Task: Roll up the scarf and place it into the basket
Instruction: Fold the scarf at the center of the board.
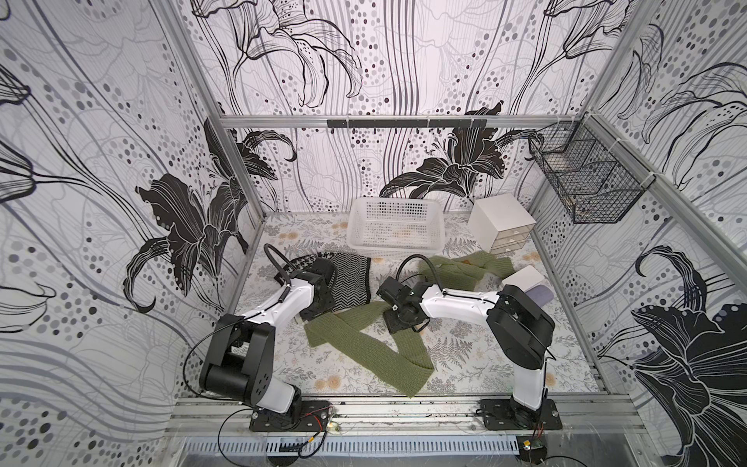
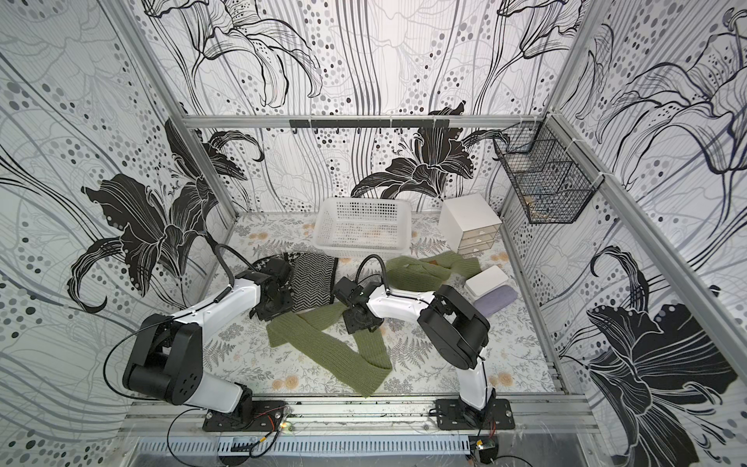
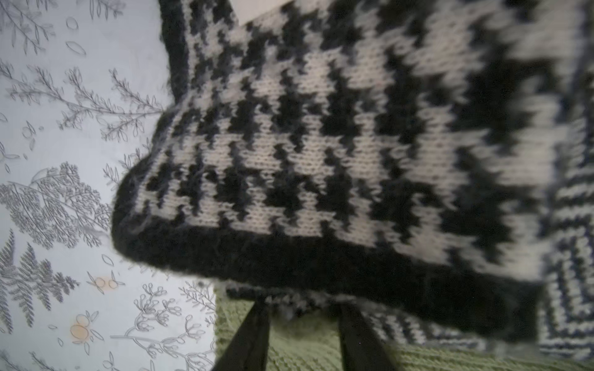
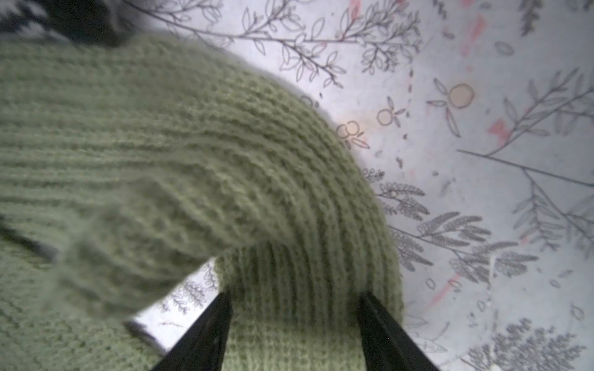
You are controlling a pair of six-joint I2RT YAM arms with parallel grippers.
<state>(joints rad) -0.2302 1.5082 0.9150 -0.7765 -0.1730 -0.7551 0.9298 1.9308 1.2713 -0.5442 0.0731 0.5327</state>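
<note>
A black-and-white knitted scarf (image 1: 349, 283) (image 2: 313, 283) lies folded left of centre, its houndstooth flap (image 3: 321, 160) filling the left wrist view. My left gripper (image 3: 303, 305) (image 1: 321, 299) points down at its near edge. The fingers stand a narrow gap apart with the hem across their tips, and a grip cannot be made out. A long green ribbed scarf (image 1: 364, 347) (image 2: 335, 347) (image 4: 193, 160) lies looped at the front and centre of the table. My right gripper (image 4: 295, 295) (image 1: 400, 323) is part open around it, the knit gathered between the fingers and arching up. The white basket (image 1: 394, 246) (image 2: 359, 248) stands at the back.
A white drawer box (image 1: 501, 224) sits right of the basket. A small white box (image 1: 525, 277) and a lilac cloth (image 1: 539, 295) lie by the right wall. A black wire basket (image 1: 586, 182) hangs on that wall. The green scarf also passes under the black-and-white one (image 3: 305, 347).
</note>
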